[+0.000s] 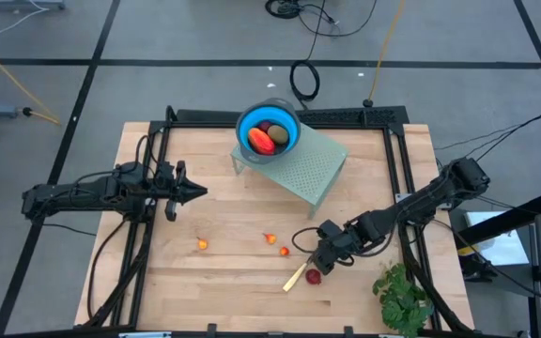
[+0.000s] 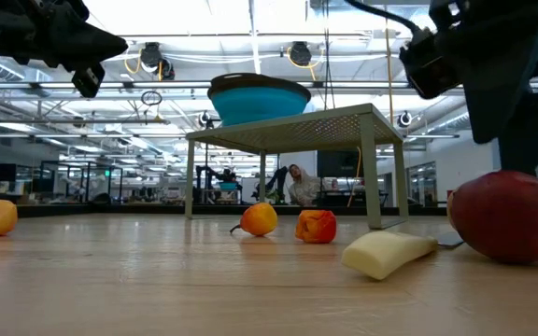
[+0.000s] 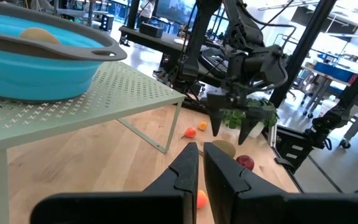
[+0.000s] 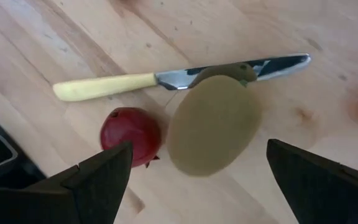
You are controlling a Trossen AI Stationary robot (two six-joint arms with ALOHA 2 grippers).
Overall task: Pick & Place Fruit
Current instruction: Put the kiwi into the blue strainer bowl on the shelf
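The open right pincer (image 4: 197, 174) hovers above a brownish-green oval fruit (image 4: 214, 124) hiding part of the knife (image 4: 166, 79) blade.

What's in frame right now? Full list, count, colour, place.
bowl: one, blue, on the rack at the table's far side
fruit in the bowl: at least three pieces, red-orange, dark red and brownish-green
rack: one, pale green, perforated, far centre of the table
small fruits: three, orange-red, loose on the table's middle
red ball: one, dark red, beside the knife
oval fruit: one, brownish-green, partly covering the knife blade
knife: one, pale handle, lying flat
leafy bunch: one, green, near right corner
table: one, light wood
left fingers: shut, empty, hovering at left
right fingers: open, above the oval fruit
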